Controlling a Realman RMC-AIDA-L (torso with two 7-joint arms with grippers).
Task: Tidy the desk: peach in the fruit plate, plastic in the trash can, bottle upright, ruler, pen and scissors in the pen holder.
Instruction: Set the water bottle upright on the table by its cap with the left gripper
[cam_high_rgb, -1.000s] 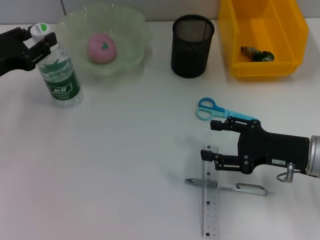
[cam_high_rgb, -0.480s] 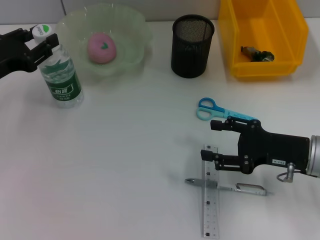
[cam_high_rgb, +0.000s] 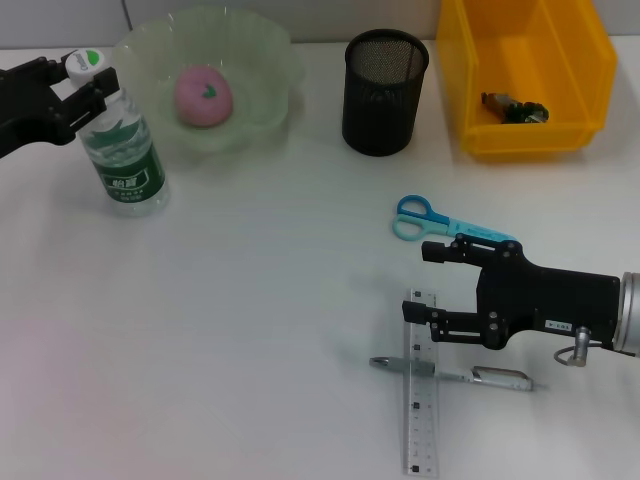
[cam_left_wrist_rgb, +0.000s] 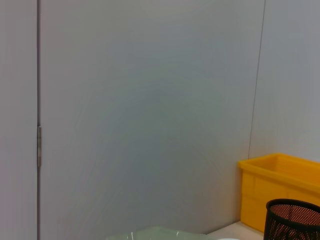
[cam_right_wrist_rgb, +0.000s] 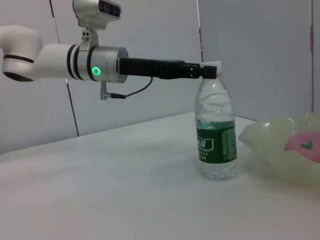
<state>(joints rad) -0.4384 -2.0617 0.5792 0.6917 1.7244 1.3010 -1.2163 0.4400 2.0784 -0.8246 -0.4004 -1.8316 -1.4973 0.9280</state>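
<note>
Ruler (cam_high_rgb: 421, 381) lies nearest the desk's (cam_high_rgb: 250, 330) front edge, toward the front right corner, its long axis running front to back. Across it, at a right angle, lies the pen (cam_high_rgb: 452, 373), long axis left to right, its dark tip pointing left and its clip end to the right; the two touch where they cross.

Just behind them the right gripper (cam_high_rgb: 428, 284) hangs low over the desk, reaching in from the right edge with its fingers pointing left and spread apart, holding nothing. One finger sits over the ruler's far end, the other beside the scissors (cam_high_rgb: 444, 226). The scissors lie flat, blue handles to the left and blades to the right, partly hidden under the gripper.

Farther back, near the left edge, the bottle (cam_high_rgb: 117, 138) stands upright on its base, white cap up, green label facing forward. The left gripper (cam_high_rgb: 82, 81) comes in from the left edge and is clamped on the bottle's neck just below the cap; the right wrist view shows the bottle (cam_right_wrist_rgb: 215, 135) vertical on the desk with that gripper (cam_right_wrist_rgb: 208, 71) at its top.

Along the back edge stand the fruit plate (cam_high_rgb: 262, 52) with the peach (cam_high_rgb: 204, 96) inside it, the empty black mesh pen holder (cam_high_rgb: 385, 92) near the middle, and the yellow trash can (cam_high_rgb: 579, 88) in the back right corner with a crumpled piece of plastic (cam_high_rgb: 513, 108) lying in it.
</note>
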